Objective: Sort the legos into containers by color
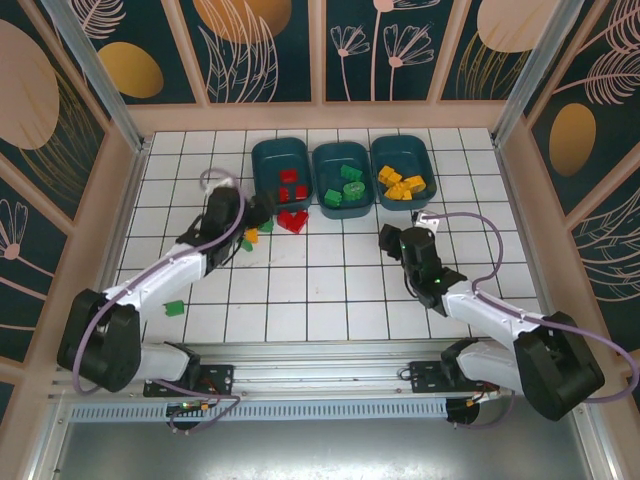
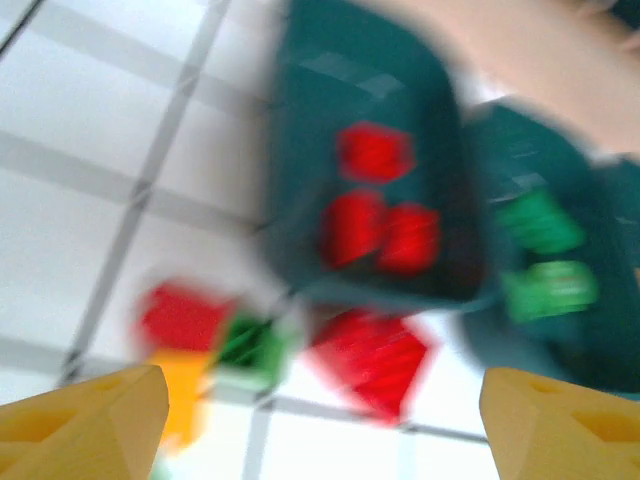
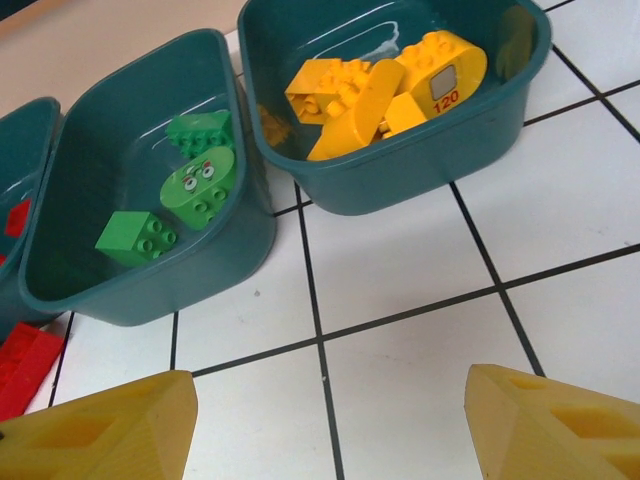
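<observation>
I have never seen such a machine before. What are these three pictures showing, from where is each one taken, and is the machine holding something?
These are two robot arms fixed at the near edge of a tiled table. Each arm ends in a two-finger pincer. The overhead picture looks down from above and behind: the left pincer reaches toward loose bricks, and the right pincer waits below the tubs. The other two pictures come from small cameras on the wrists, so the yellow wedges at the bottom are each pincer's own fingers.

Three teal tubs stand in a row: the red tub, the green tub and the yellow tub, each holding bricks of that colour. A few bricks remain outside, such as a red piece and a lone green brick. Both pincers are open and hold nothing. The left wrist picture is blurred.
</observation>
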